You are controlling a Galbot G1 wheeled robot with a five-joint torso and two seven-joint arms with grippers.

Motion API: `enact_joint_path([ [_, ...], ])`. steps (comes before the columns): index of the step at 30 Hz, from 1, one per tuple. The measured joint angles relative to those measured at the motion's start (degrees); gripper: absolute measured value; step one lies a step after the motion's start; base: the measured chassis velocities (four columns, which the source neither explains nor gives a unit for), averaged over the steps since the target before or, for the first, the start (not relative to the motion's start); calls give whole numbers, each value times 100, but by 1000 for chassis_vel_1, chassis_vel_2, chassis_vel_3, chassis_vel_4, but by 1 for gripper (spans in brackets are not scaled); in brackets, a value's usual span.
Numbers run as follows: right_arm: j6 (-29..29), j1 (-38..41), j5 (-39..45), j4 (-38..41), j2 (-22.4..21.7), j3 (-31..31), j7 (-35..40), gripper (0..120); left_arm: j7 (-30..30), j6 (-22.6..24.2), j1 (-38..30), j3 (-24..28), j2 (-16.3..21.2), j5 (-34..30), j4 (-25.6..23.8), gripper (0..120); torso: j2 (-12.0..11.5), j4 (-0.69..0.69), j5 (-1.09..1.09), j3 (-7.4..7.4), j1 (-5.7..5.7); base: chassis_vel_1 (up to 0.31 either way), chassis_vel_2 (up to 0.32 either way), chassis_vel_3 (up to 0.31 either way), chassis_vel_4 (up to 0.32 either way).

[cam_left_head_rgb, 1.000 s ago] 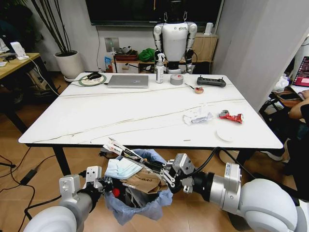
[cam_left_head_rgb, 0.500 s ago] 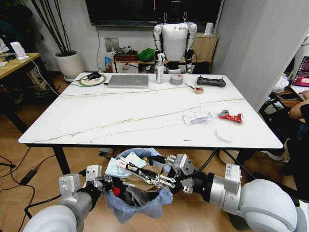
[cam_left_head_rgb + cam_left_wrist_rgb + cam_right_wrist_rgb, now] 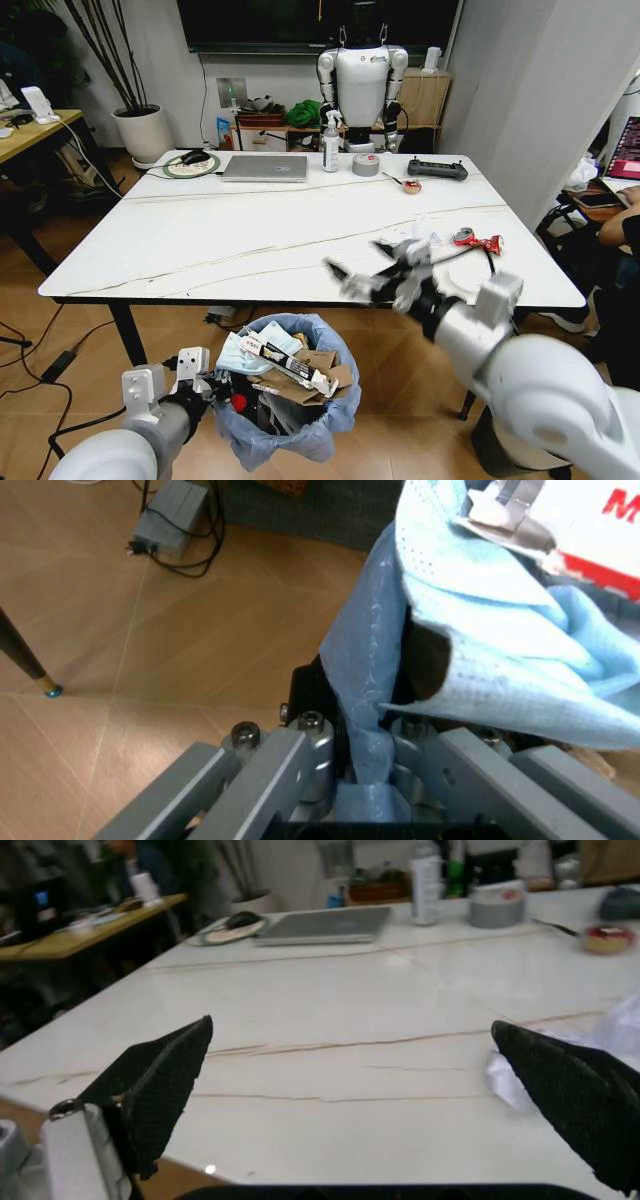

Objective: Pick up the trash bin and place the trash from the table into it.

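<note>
Risen from the trash bin (image 3: 288, 400), right tool (image 3: 385, 272) now hovers wide, empty, over the surface's (image 3: 250, 240) near edge; left tool (image 3: 205, 385) clamps the bin's blue-bagged rim.

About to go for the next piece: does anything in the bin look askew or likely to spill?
Yes. The trash bin, held at its rim by the left gripper, is heaped: a long white wrapper lies tilted across the top and cardboard pokes above the rim. The right gripper hangs open over the table.

grey laptop (image 3: 265, 167), tape roll (image 3: 366, 164), spray bottle (image 3: 330, 142)
</note>
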Motion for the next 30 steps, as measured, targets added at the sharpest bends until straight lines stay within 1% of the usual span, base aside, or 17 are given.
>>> enact_joint_path([
  [3,4,-9,3,-776,327,172,378,100,-5,0,37,4,-17,7,0,2,0,-2,1,0,0,0,0,0,0],
  [7,7,119,102,-1320,618,188,766,100,-5,0,30,7,2,5,0,2,0,-1,1,0,0,0,0,0,0],
  [8,8,140,107,-1402,660,190,800,100,-6,0,29,7,7,5,0,2,0,-1,0,0,0,0,0,0,0],
  [10,9,233,14,-1867,821,197,840,100,-6,0,31,6,20,2,0,2,0,0,0,0,0,0,0,0,0],
  [14,4,419,-251,-2553,958,217,692,100,-6,0,50,25,5,2,0,2,0,-1,0,1,0,0,0,0,0],
  [15,4,419,-251,-2553,958,217,692,100,-6,0,50,25,5,2,0,2,0,-1,0,1,0,0,0,0,0],
  [19,-31,603,-377,-3009,1034,225,570,100,-3,0,33,35,17,-3,0,2,0,-1,0,0,0,0,0,0,0],
  [29,-57,808,-413,-3557,1137,162,294,100,17,0,-34,33,56,-30,0,2,0,-1,0,0,0,0,0,0,0],
  [30,-67,859,-410,-3710,1171,144,267,100,19,0,-43,30,56,-35,0,2,0,-1,0,0,0,0,0,0,0],
])
